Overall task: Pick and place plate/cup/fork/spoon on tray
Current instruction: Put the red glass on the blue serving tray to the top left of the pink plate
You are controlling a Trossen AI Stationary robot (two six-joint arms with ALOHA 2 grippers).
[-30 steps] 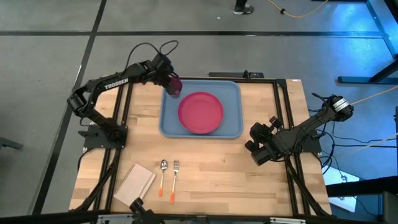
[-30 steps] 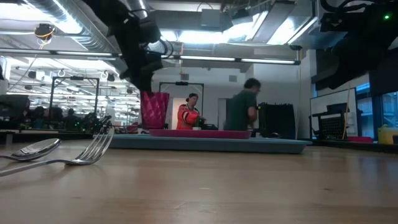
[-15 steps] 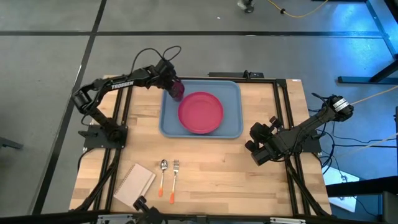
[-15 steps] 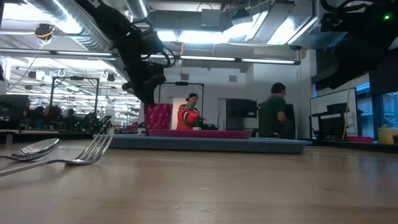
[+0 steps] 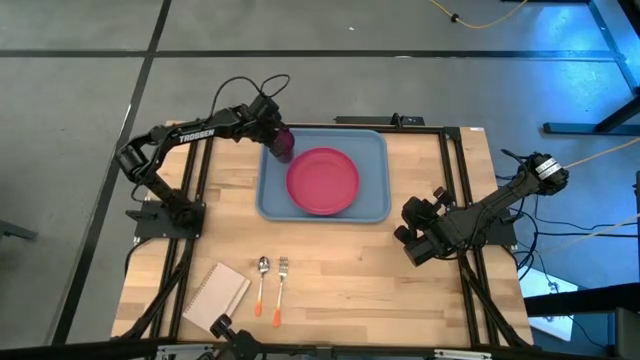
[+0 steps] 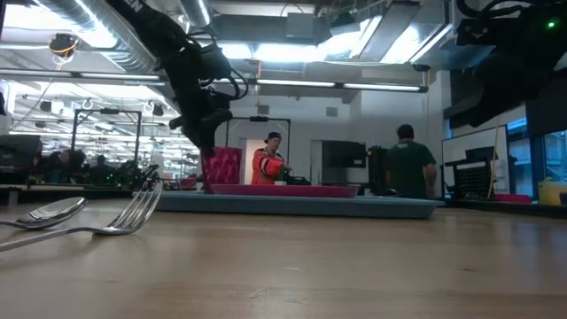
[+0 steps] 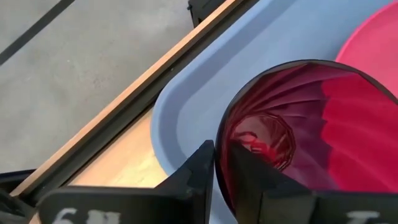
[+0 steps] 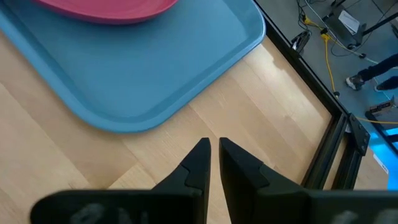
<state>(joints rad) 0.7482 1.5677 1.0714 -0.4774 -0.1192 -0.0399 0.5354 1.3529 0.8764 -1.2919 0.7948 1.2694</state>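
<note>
Since the earlier frame the left gripper (image 5: pixel 272 135) has barely shifted at the far left corner of the tray (image 5: pixel 375 205), and in the low view the cup (image 6: pixel 221 166) now sits down at tray level instead of hanging above it, while a person (image 6: pixel 410 162) in the room behind has walked further along.

Seen from the left wrist, the cup (image 7: pixel 298 134) is pinched at its rim: one dark finger (image 7: pixel 196 171) lies outside the wall and the other inside the mouth, with only the thin wall between them, so the fingers are nearly closed on it. The cup stands roughly upright, its mouth opening toward the wrist camera, in the tray's far left corner, just beside the edge of the plate (image 5: pixel 322 180).

That pink-red plate rests flat in the middle of the tray. Near the front edge of the worktop (image 5: pixel 350 275) the spoon (image 5: pixel 262 282) and the fork (image 5: pixel 281 288) lie side by side, close and parallel, long axes running front to back, orange handles toward the front edge and metal ends toward the tray. A white notebook (image 5: pixel 216 295) lies to their left.

The right gripper (image 5: pixel 414 243) waits above the worktop near the tray's right front corner, its fingers almost together and holding nothing.
</note>
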